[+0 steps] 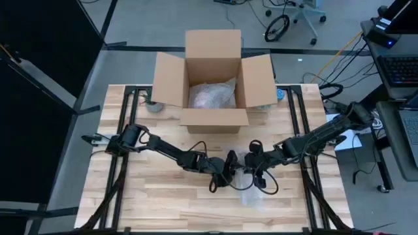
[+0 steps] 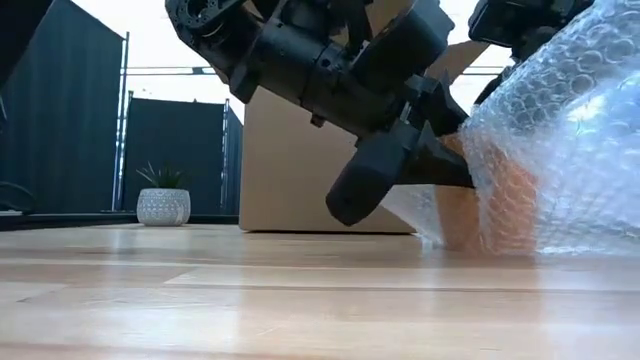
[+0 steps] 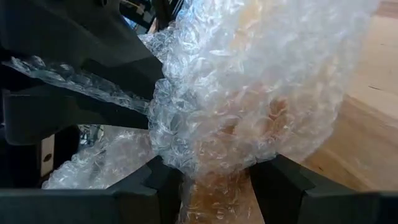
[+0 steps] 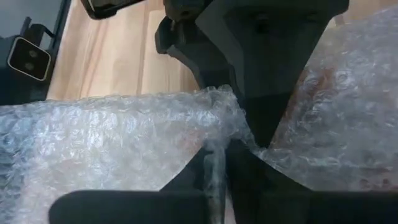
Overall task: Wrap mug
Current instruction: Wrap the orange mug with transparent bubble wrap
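Mug point(image 2: 470, 215) first: it shows only as an orange-brown shape through the bubble wrap point(image 2: 560, 130), standing on the wooden table point(image 2: 200, 290) toward the front and just right of centre, well in front of the open cardboard box point(image 1: 213, 78). From where I stand it looks upright, though the plastic blurs its outline (I would not swear to where the handle points).

Both arms have met over the bundle. The left gripper point(image 3: 214, 180) comes in from the mug's left side; in its own wrist view the two dark fingers point(image 3: 158, 186) stand apart with the wrapped mug lying between them, plastic bulging into the gap, so it reads as parted around the bundle and not yet squeezed. The right gripper point(image 4: 217, 155) reaches in from the opposite side, and its fingers appear pinched together on a fold of the wrap, drawn up into a ridge right at the tips.

What matters for the next move, I judge, is that the mug sits straight ahead of the left claw, between its fingers, while the right one holds only sheet. The left is therefore the nearer to the mug itself. Wrapping looks well along, with loose plastic trailing on the table toward the front point(image 1: 251, 196).
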`<act>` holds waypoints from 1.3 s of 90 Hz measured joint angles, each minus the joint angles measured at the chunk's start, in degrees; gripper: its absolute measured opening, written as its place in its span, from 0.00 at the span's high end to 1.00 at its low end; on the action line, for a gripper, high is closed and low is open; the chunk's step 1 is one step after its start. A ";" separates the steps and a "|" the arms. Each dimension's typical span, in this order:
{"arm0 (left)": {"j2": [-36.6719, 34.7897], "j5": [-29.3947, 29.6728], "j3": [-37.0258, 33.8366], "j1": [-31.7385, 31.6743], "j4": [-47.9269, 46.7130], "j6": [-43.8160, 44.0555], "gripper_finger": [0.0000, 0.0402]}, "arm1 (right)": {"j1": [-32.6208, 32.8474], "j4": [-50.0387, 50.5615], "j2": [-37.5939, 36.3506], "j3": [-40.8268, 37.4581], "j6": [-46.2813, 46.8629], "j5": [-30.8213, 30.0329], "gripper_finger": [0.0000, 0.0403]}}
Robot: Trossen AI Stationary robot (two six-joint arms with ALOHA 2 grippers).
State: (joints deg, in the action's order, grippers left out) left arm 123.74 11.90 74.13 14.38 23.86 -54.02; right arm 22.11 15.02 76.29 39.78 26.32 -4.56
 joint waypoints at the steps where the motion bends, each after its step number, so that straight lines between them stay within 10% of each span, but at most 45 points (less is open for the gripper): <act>1: 0.00 0.43 0.00 0.05 0.17 0.31 0.63 | 0.00 -0.12 0.00 -0.01 0.05 0.03 0.98; 117: -0.26 2.30 0.22 1.00 -0.57 7.21 0.63 | -3.43 2.23 0.00 0.19 13.55 -5.19 0.98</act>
State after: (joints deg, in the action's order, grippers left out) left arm 123.48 14.20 74.36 15.38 23.29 -46.81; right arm 18.68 17.26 76.29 39.97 39.88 -9.76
